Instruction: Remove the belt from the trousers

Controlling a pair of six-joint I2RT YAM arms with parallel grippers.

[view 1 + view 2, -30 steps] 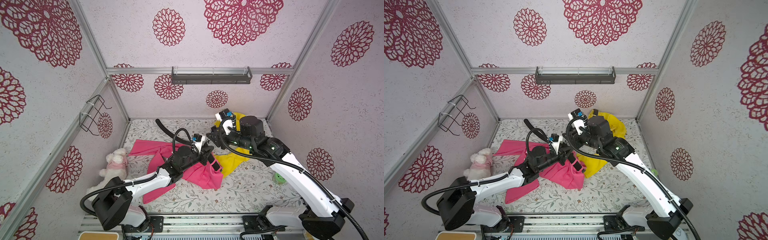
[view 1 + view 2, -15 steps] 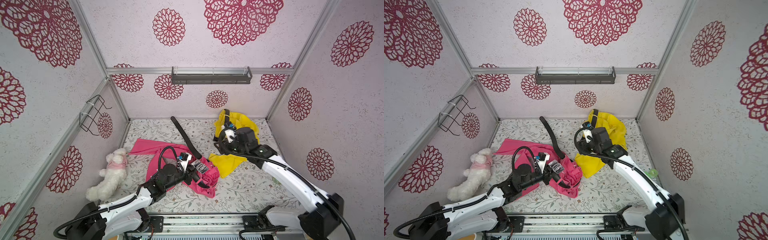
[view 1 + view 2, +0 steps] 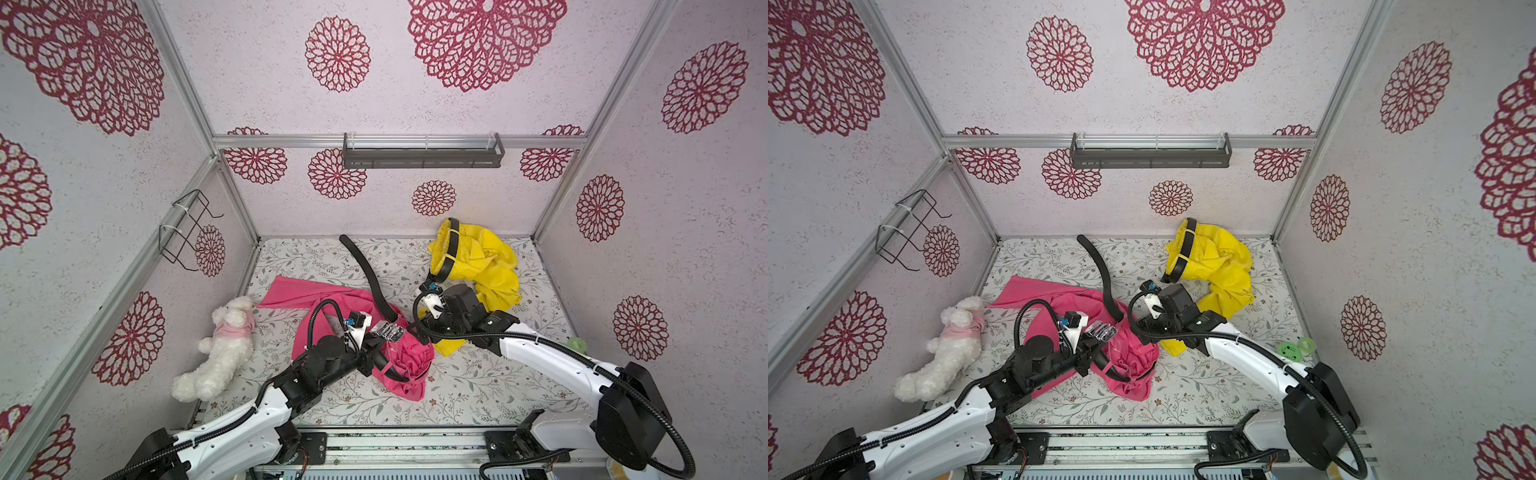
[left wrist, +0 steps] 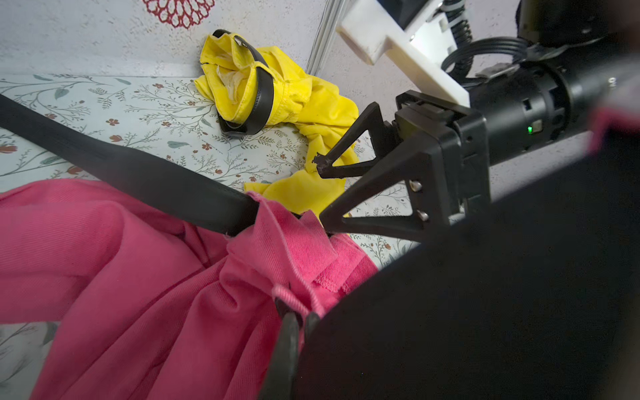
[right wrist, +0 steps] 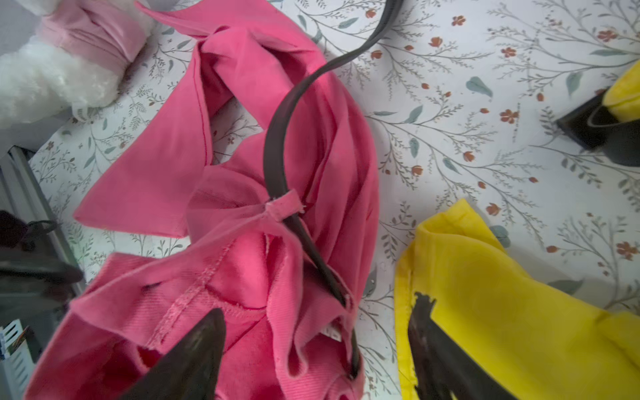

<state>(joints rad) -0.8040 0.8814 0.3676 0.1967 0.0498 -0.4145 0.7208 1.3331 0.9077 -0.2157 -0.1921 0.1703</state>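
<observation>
The pink trousers (image 3: 316,295) lie crumpled in the middle of the floor. A black belt (image 3: 370,274) runs from the back wall into their waistband, under a pink loop (image 5: 282,206). Its silver buckle (image 3: 388,332) lies by the waist. My left gripper (image 3: 376,355) is shut on a pink fold of the waistband (image 4: 291,301). My right gripper (image 5: 318,304) hovers open just above the waist, one finger (image 5: 194,346) over pink cloth and the other over yellow cloth. The left wrist view shows the right gripper (image 4: 320,192) empty, beside the belt (image 4: 138,173).
Yellow trousers (image 3: 486,257) with their own black belt lie at the back right, one leg reaching under my right arm. A white plush toy (image 3: 224,345) lies at the left wall. Green rings (image 3: 1289,351) sit at the right wall. A wire rack (image 3: 187,232) hangs on the left wall.
Both arms have come down from a raised pose and drawn toward the front. The right jaws have opened wider. The pink waist has been dragged forward, and the belt's free end now lies on the floor.
</observation>
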